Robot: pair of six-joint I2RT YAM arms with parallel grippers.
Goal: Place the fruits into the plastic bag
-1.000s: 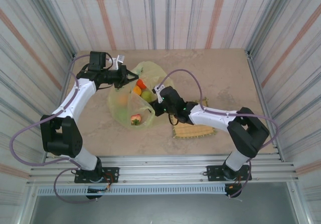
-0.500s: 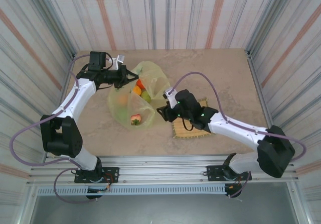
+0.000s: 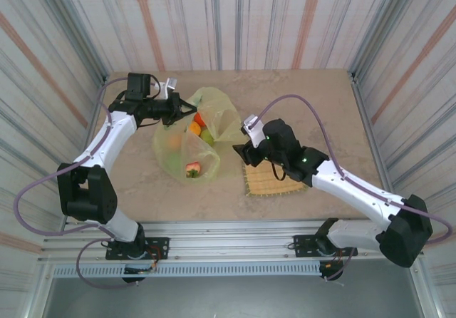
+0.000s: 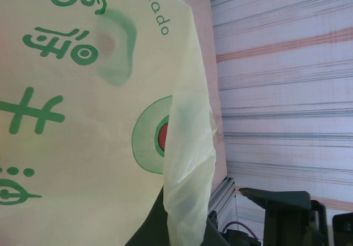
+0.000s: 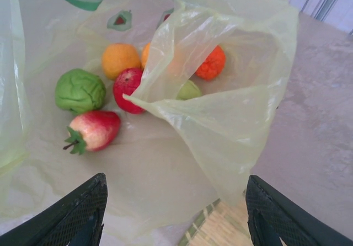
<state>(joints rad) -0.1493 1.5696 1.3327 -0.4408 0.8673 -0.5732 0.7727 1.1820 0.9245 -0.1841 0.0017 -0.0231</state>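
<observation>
Here's the table (image 3: 320, 104), and the plastic bag (image 3: 178, 154) lies spread on it, thin yellow-green film printed with dark green avocado pictures and lettering. At the bag's far rim the left end effector (image 3: 187, 108) is clamped on a bunched fold of film, lifting that edge. On the bag's right side the right end effector (image 3: 241, 154) hovers with its fingers spread wide, nothing between them, looking straight into the mouth. Just beside the bag's right edge sits the square straw mat (image 3: 274, 179), partly under that arm.

Into the bag now! The fruits lie together on its lower film:
- A wrinkled green cabbage (image 5: 80, 90) sits at the left of the cluster.
- A red apple (image 5: 128, 89) is just beside it.
- A strawberry (image 5: 94, 130) with a green cap lies nearest the mouth.
- An orange (image 5: 120, 59) rests deeper in.
- A second orange (image 5: 211, 63) shows behind a raised flap of film.
- A pale green fruit (image 5: 188, 90) peeks from under that flap.
</observation>
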